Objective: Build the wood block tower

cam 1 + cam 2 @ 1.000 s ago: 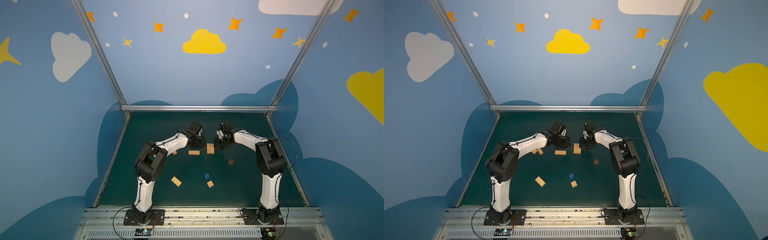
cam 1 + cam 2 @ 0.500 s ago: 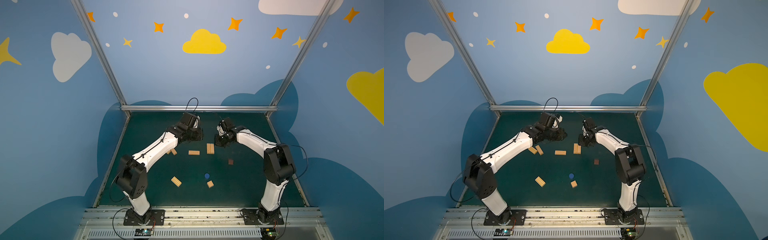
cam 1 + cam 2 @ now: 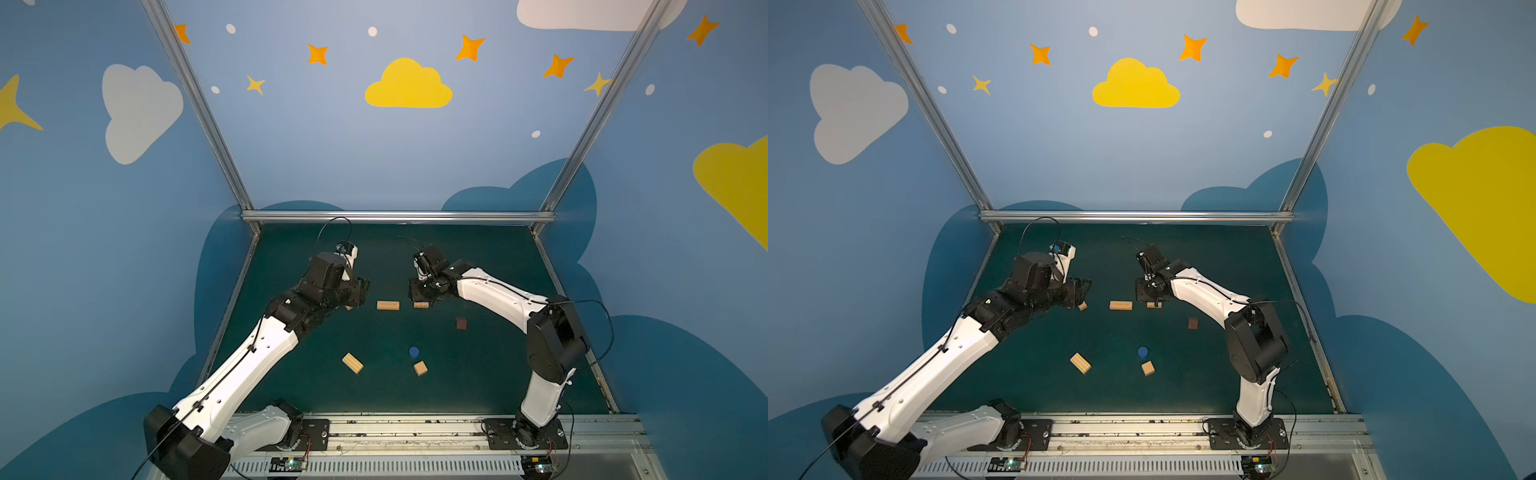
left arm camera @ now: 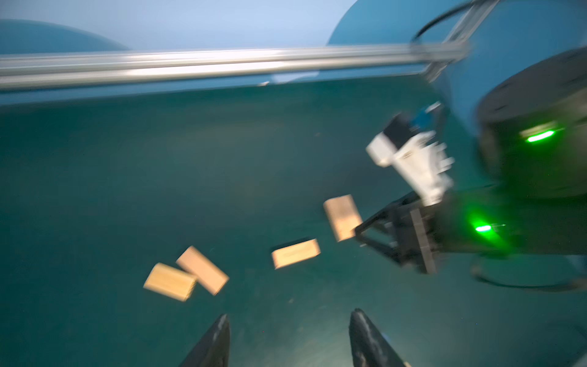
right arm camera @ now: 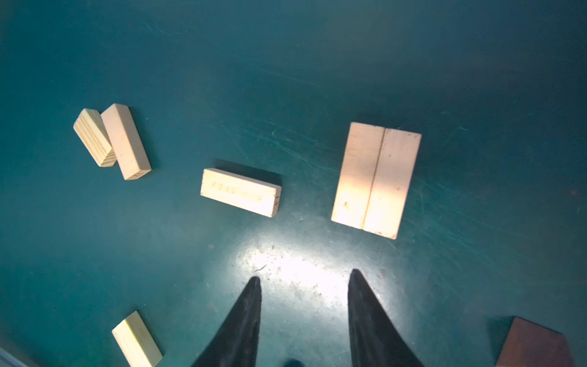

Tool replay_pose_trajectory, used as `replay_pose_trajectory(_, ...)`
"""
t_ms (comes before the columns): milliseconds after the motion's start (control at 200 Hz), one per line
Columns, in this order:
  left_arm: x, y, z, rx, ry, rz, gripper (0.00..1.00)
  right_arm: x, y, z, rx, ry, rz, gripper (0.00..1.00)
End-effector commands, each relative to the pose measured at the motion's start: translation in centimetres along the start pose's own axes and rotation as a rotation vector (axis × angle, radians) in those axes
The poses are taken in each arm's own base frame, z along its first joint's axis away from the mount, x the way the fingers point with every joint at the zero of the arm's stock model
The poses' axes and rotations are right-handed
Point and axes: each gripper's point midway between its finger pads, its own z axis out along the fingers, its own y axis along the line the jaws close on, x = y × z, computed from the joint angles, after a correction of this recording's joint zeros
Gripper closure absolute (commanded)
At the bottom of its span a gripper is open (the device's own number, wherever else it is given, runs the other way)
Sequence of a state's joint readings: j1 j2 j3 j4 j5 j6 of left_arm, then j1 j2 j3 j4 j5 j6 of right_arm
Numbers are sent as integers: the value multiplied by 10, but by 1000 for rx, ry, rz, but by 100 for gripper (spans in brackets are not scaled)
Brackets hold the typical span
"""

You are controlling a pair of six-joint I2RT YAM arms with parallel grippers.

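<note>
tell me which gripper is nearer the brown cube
Right. The right gripper hangs by the paired bars, a short way behind the brown cube; the left gripper is farther off, beyond the single bar.

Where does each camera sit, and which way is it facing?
Top views: high over the bases, looking down on the table; left arm and right arm show.
Left wrist: low, facing across the table toward the right arm; left claw tips show.
Right wrist: steeply down on bars; right claw tips show.
Shared: all views show the lone bar.
</note>
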State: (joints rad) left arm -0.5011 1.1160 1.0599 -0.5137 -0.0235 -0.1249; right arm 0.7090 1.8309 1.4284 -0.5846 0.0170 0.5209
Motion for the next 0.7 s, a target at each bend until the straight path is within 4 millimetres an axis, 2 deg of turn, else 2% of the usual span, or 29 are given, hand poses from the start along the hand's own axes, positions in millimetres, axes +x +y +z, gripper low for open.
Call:
replay_pose_trajectory(0,0,24,-2,-102,-42,64,32,-13,11,-13,28,-60,5,58)
replay_pose_trajectory(215,-1,31,-6,-110,-33,77,21,-10,28,-11,53,-80,-25,56)
replay_pose_trajectory(621,3,35,-6,-124,-12,109,13,-6,47,-4,78,-97,-35,55)
replay_pose_trajectory(696,5,38,-5,-134,-4,123,10,-4,50,-1,90,-96,-38,52)
